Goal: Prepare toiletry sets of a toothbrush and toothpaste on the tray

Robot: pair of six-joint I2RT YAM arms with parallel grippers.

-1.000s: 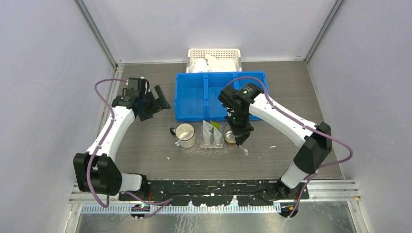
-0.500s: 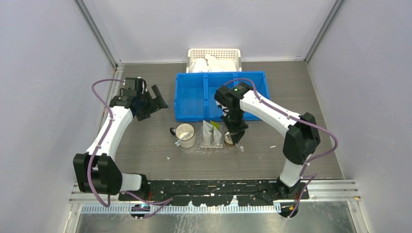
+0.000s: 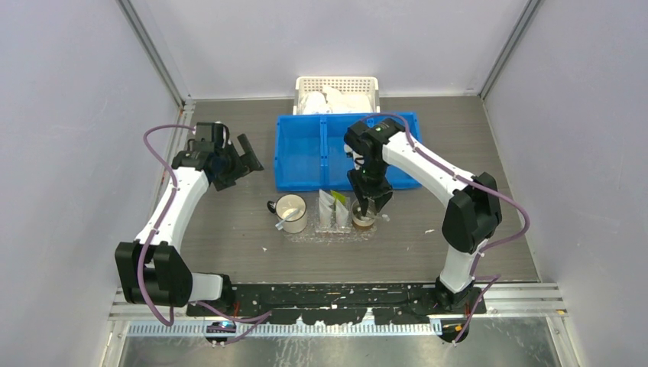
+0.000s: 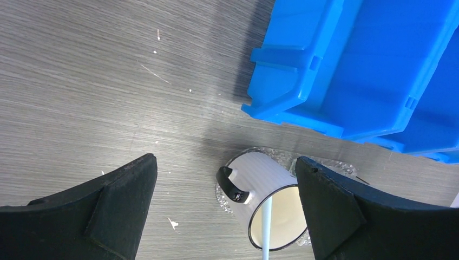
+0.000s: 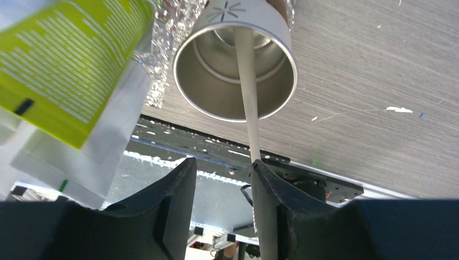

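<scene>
Bright, even overhead light, soft faint shadows on the grey table (image 3: pixel 229 229), a darker shadow beside the blue bin (image 4: pixel 352 65), pale sheen inside the metal cup (image 5: pixel 216 92), close green toothpaste (image 5: pixel 70 59) slightly soft, top view sharp

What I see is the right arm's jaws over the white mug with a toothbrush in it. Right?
Not quite. The right arm's jaws are over the metal cup, not the white mug, with a toothbrush in it. The right wrist view shows it.

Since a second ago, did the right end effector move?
Yes. The right end effector slid toward the blue bin, and is now over the metal cup.
</scene>
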